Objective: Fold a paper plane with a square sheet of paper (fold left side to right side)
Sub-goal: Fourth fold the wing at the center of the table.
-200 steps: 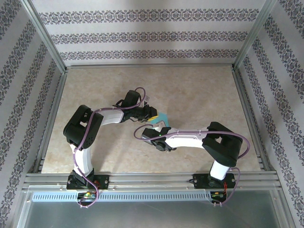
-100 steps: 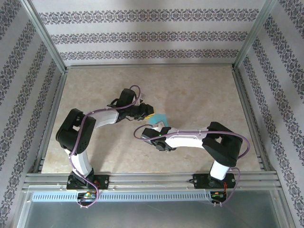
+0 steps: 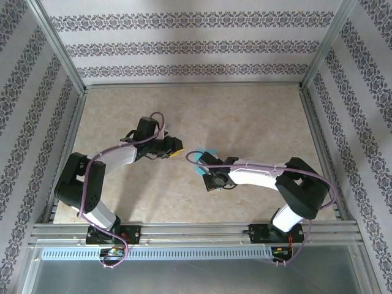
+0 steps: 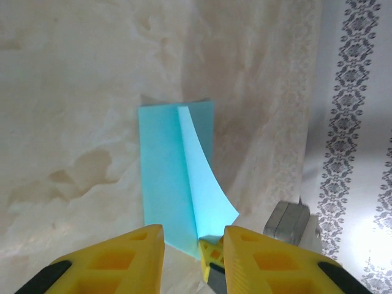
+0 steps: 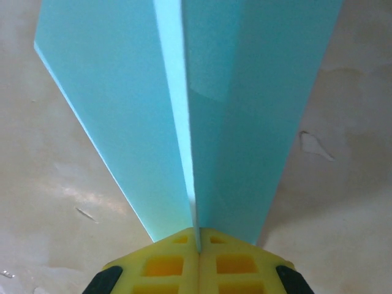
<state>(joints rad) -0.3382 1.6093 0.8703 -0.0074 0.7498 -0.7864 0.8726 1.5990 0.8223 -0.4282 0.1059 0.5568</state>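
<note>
Teal-blue paper, creased lengthwise, flap curling up, pinched in right jaws, left jaws parted.

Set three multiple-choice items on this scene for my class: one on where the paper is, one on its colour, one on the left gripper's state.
1. Where is the sheet of paper? A on the back wall; B pinched in the right gripper; C under an arm's base.
2. What colour is the sheet? A red; B white; C teal-blue.
3. How is the left gripper? A open, holding nothing; B shut on the sheet; C shut on a cable.
Key: 1 B, its jaws close on the sheet's edge; 2 C, teal-blue in all views; 3 A, its jaws stand apart, empty.
</note>
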